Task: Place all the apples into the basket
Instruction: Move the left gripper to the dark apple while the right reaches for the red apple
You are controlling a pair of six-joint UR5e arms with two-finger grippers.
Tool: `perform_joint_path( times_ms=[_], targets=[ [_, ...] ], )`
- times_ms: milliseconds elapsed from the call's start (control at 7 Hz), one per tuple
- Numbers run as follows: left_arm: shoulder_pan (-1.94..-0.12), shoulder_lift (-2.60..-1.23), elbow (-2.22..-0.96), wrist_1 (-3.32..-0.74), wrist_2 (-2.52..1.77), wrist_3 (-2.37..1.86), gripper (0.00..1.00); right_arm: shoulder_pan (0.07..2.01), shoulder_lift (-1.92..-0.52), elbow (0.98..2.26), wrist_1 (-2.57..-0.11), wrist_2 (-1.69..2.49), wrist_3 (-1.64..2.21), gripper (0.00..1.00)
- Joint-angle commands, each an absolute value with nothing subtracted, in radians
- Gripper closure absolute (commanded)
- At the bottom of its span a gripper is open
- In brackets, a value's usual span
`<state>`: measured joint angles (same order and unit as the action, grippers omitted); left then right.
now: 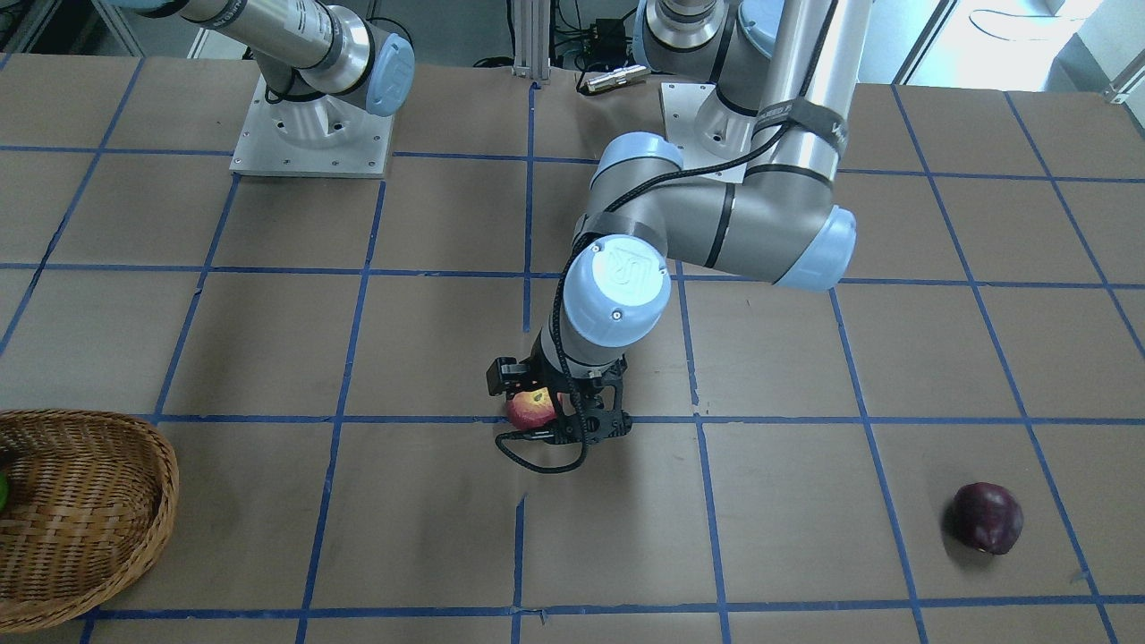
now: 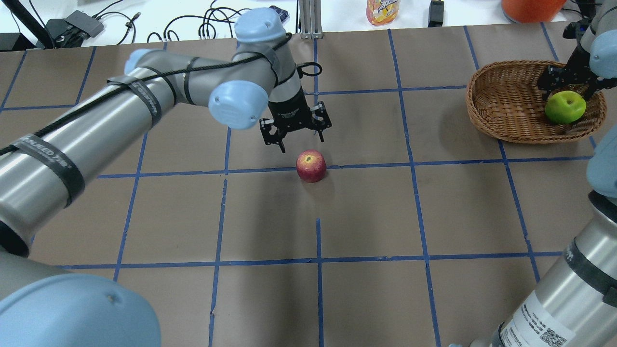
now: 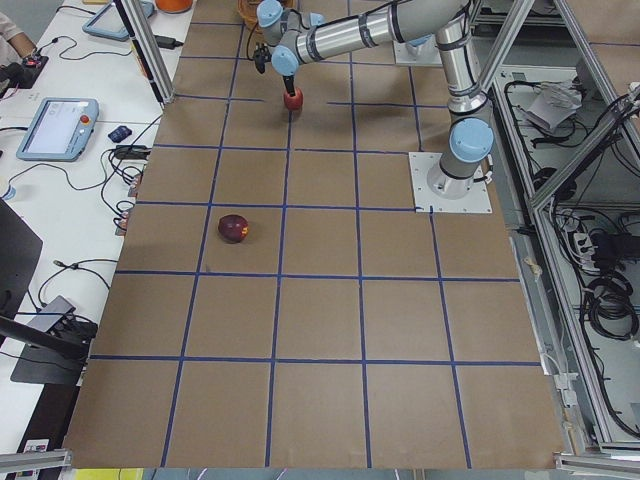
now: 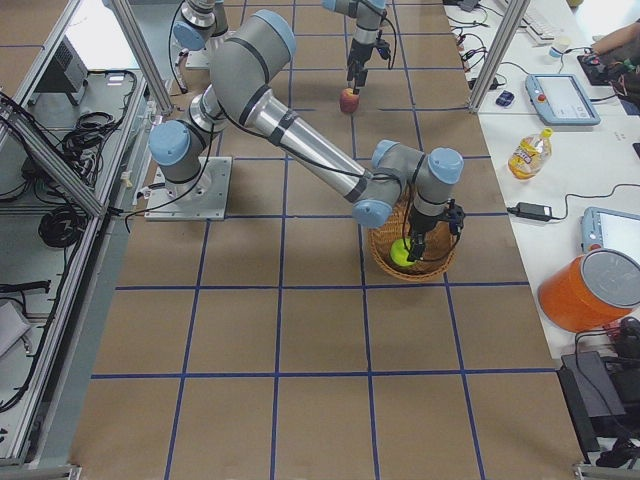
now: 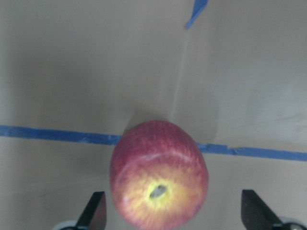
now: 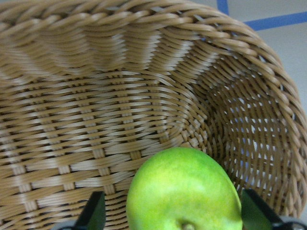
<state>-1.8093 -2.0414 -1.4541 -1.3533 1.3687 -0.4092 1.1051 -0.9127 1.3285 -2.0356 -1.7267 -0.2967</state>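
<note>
Apples (image 2: 311,166) (image 1: 986,517) number three, green apple (image 2: 565,107) in the one basket (image 2: 501,96); left pincer (image 2: 300,142), right pincer (image 2: 569,94) agape, empty.

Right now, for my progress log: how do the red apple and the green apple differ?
The red apple sits on the table; the green apple lies in the basket. The open left hand hovers over the red apple; the open right hand straddles the green apple. Both are round and similar in size.
</note>
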Motion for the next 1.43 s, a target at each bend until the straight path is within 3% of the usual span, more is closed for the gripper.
perform_joint_path(
  times_ms=[0, 286, 429, 857, 1286],
  targets=[
    [-1.642, -1.953, -1.352, -1.662, 1.377, -0.16, 0.0, 1.222, -0.974, 1.328, -1.944, -1.72, -0.243, 0.0],
    [-1.408, -1.951, -1.342, -1.72, 1.391, 0.074, 0.0, 1.342, -1.058, 1.33, -1.805, -1.659, -0.183, 0.0],
    [-1.338, -1.989, -1.35, -1.581, 1.511, 0.16, 0.0, 1.36, -1.074, 1.328, -1.78, -1.654, -0.183, 0.0],
    [-1.242, -2.119, -1.368, -1.276, 1.793, 0.537, 0.0, 1.535, -1.089, 1.335, -1.726, -1.48, 0.116, 0.0],
    [-1.192, -2.232, -1.355, -1.198, 1.801, 0.755, 0.0, 1.771, -1.06, 1.344, -1.736, -1.431, 0.444, 0.0]
  ],
)
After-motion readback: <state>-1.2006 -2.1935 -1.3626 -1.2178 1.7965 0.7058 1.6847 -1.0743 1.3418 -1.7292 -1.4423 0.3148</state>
